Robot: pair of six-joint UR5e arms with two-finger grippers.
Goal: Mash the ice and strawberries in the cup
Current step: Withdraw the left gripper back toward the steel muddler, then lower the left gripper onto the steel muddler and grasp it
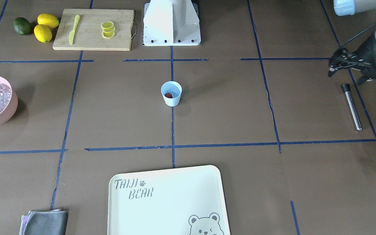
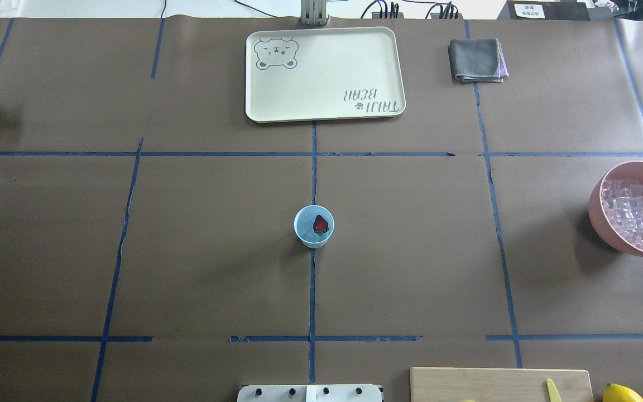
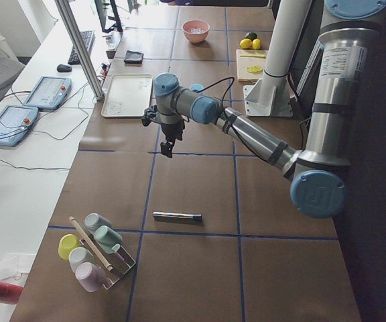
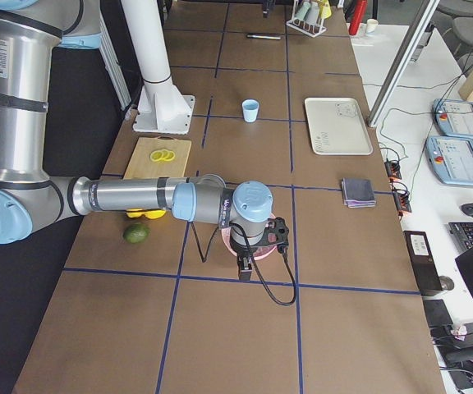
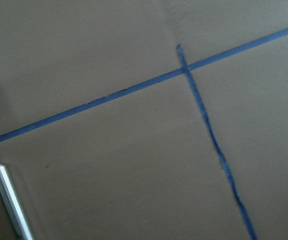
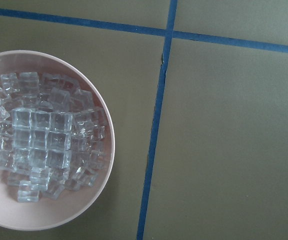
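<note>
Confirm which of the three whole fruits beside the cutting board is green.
The green fruit is the one farthest from the cutting board. In the front-facing view, the upper lemon and lower lemon between them are yellow.

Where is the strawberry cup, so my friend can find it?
Find the big brown table with blue tape lines and go to its middle, between the cream bear tray and the robot's white base. The cup stands there alone on the centre line. It is small and light blue with one red strawberry inside, unlike the big pink bowl of ice.
</note>
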